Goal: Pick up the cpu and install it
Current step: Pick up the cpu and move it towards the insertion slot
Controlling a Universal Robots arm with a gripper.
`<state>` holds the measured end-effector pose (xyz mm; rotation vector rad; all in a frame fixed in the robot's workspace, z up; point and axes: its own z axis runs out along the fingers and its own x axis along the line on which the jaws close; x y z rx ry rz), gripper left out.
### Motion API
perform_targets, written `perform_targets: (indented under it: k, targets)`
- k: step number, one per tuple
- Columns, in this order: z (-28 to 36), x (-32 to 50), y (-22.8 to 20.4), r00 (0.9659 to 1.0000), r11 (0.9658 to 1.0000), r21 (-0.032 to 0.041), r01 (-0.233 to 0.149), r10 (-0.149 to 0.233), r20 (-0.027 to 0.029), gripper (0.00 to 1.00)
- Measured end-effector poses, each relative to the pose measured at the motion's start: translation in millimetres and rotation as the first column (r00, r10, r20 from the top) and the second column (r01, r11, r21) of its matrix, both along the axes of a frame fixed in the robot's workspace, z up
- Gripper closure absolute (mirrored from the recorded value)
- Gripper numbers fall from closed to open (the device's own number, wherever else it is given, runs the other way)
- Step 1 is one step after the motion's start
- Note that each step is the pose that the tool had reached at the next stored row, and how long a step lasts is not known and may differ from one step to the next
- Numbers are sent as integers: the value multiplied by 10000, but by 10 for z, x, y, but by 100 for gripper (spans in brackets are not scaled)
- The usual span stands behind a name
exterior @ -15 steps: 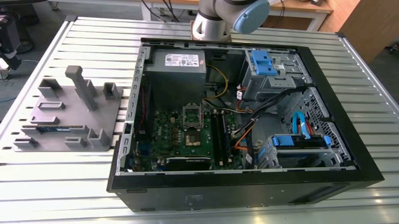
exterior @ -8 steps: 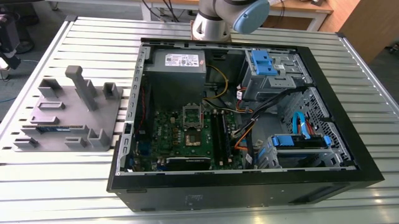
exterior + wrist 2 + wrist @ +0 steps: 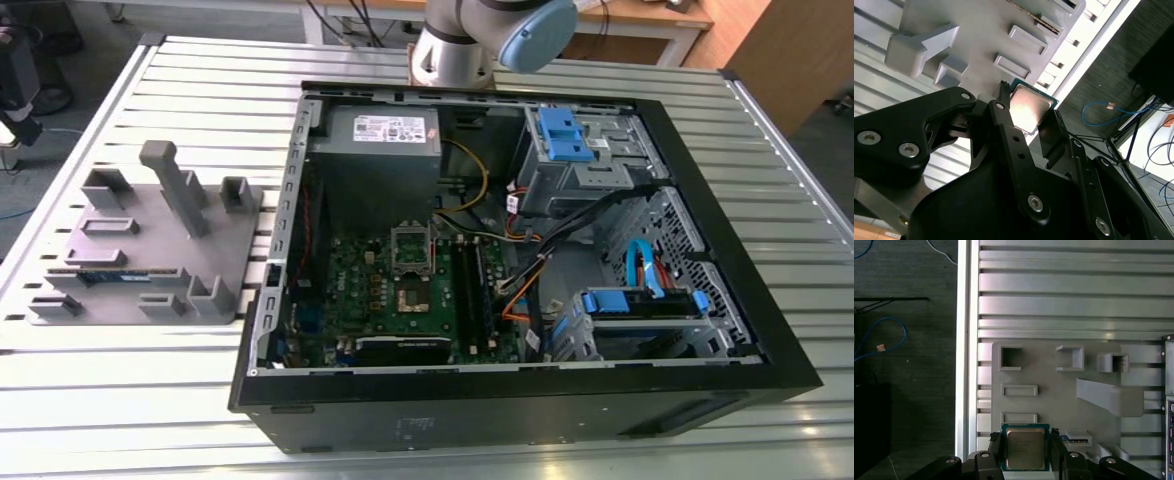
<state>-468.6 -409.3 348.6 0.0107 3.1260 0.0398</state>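
My tool (image 3: 1025, 454) is closed on the cpu (image 3: 1025, 446). In both wrist views a black finger (image 3: 995, 450) presses against each of two opposite edges of the chip. The cpu (image 3: 1026, 104) is clamped in the tool (image 3: 1029, 113) with its silvery metal top facing the cameras and its thin green rim showing round the edge.

The chip is up in the air, clear of everything, over the grey holder plate (image 3: 1054, 400) and near the plate's edge. That plate (all pockets, ribs and one tall fin) lies flat on the slatted aluminium desk (image 3: 1074, 305). A blue cable (image 3: 884, 335) is looped on the dark floor beside the desk.

In the exterior view, the holder plate (image 3: 147, 240) sits towards the exterior view's left, just beside the open computer case (image 3: 534, 420), which lies on its side on the desk (image 3: 134, 400). A dark memory stick (image 3: 111, 276) with a blue label rests in the plate. Inside the case, the green motherboard (image 3: 360, 290) lies flat with the silver socket frame (image 3: 411, 262) near its middle. My arm (image 3: 467, 40) rises at the far edge of the desk, behind the case.
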Motion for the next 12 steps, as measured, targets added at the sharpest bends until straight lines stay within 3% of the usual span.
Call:
perform_targets:
  k: [12]
  targets:
    - [39,0,0,10000,10000,-1,0,0,0,53]
